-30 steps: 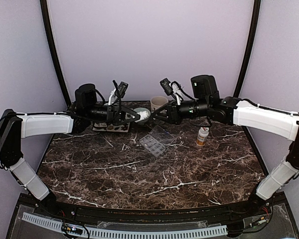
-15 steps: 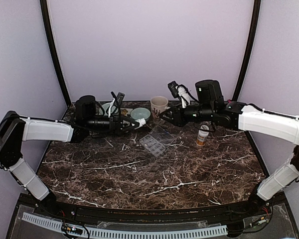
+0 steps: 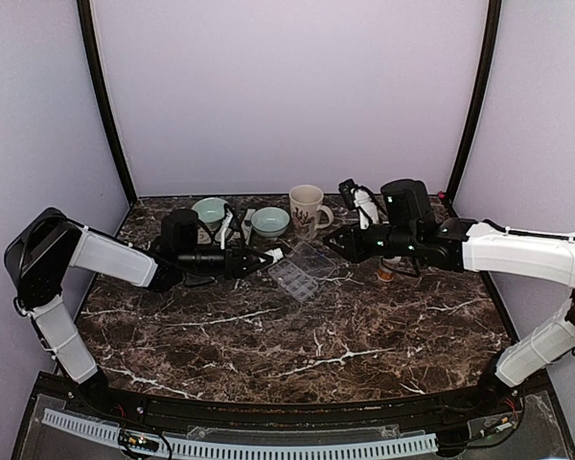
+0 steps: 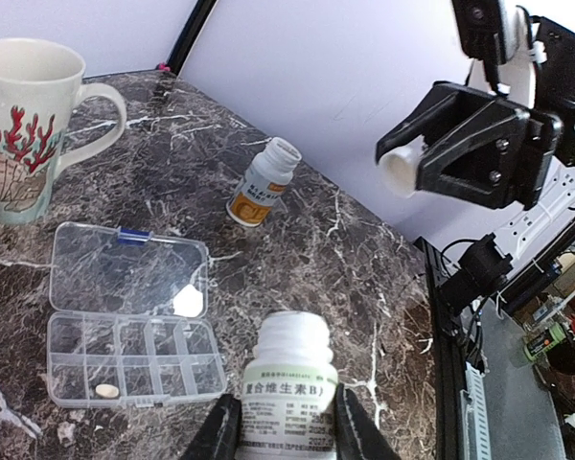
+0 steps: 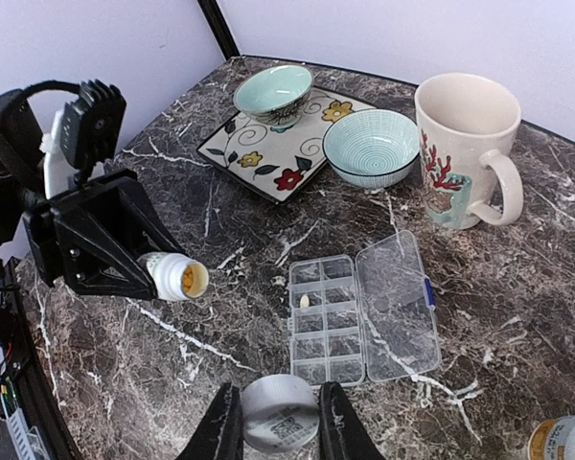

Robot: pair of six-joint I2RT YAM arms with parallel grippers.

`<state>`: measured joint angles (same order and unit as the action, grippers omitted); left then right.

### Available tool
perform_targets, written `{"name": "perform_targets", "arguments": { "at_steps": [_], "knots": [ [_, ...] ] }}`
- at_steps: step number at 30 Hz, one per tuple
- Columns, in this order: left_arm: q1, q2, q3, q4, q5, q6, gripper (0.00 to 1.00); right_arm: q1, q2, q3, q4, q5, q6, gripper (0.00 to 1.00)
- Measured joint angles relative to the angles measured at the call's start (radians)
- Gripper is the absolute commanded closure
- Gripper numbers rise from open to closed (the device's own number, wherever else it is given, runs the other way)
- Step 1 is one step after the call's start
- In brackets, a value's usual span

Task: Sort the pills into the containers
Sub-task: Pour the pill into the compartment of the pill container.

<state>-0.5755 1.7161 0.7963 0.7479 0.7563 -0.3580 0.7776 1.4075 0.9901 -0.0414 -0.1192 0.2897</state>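
We see the left end effector [image 3: 264, 258] clenched on an uncapped white bottle [image 5: 172, 276] held sideways over the table [image 3: 268, 335], the open organiser box [image 3: 302, 271] lying mid-table with one pill [image 4: 106, 390] in a compartment, and the right end effector [image 3: 333, 241] gripping a white cap [image 5: 278, 414].

Lined up along the back of the marble bench [image 3: 268, 335]: coral-print mug [image 5: 465, 144], green bowl [image 5: 274, 93] on flowered plate [image 5: 259, 153], second bowl [image 5: 371, 144] at its edge, uncapped orange-labelled bottle [image 4: 261, 182].
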Motion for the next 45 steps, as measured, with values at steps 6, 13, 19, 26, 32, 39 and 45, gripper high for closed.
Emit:
{"name": "perform_targets", "arguments": {
  "at_steps": [6, 13, 19, 26, 32, 39, 45],
  "knots": [
    [-0.013, 0.062, -0.008, 0.040, -0.050, 0.016, 1.00, 0.000, -0.021, -0.036, 0.043, 0.021, 0.019, 1.00],
    [-0.029, 0.133, -0.010, 0.068, -0.090, 0.038, 1.00, 0.000, -0.026, -0.068, 0.057, 0.038, 0.034, 1.00],
    [-0.030, 0.172, -0.011, 0.077, -0.122, 0.053, 1.00, 0.000, -0.034, -0.073, 0.061, 0.045, 0.035, 1.00],
    [-0.032, 0.192, -0.010, 0.072, -0.150, 0.076, 1.00, 0.000, -0.043, -0.074, 0.064, 0.047, 0.037, 1.00],
    [-0.058, 0.208, 0.002, 0.064, -0.164, 0.093, 1.00, 0.000, -0.043, -0.074, 0.064, 0.046, 0.037, 1.00],
    [-0.064, 0.220, 0.013, 0.061, -0.175, 0.108, 1.00, 0.000, -0.043, -0.074, 0.064, 0.046, 0.037, 1.00],
    [-0.063, 0.224, 0.029, 0.041, -0.190, 0.119, 1.00, 0.000, -0.043, -0.074, 0.064, 0.046, 0.037, 1.00]
  ]
}}
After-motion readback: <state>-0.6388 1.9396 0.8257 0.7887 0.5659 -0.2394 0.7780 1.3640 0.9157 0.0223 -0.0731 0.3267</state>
